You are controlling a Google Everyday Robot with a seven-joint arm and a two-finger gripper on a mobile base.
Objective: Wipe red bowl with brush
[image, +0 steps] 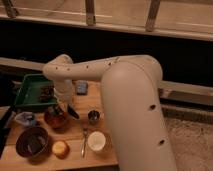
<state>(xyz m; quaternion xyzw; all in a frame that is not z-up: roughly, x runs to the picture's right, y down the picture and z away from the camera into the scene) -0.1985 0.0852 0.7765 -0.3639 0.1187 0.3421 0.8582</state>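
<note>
The red bowl [55,120] sits on the wooden table [75,159], left of centre, just in front of the green tray. My gripper [63,107] hangs straight down over the bowl's right rim. It is shut on the slim black brush [73,112], whose dark end slants down to the right past the bowl's edge. The gripper hides the upper part of the brush and the back of the bowl.
A green tray [31,95] stands at the back left and a blue sponge [81,88] behind the gripper. A dark maroon bowl [32,142], a yellow-orange object [60,149], a silver fork [84,141], a white cup [96,141] and a small metal cup [93,117] lie in front.
</note>
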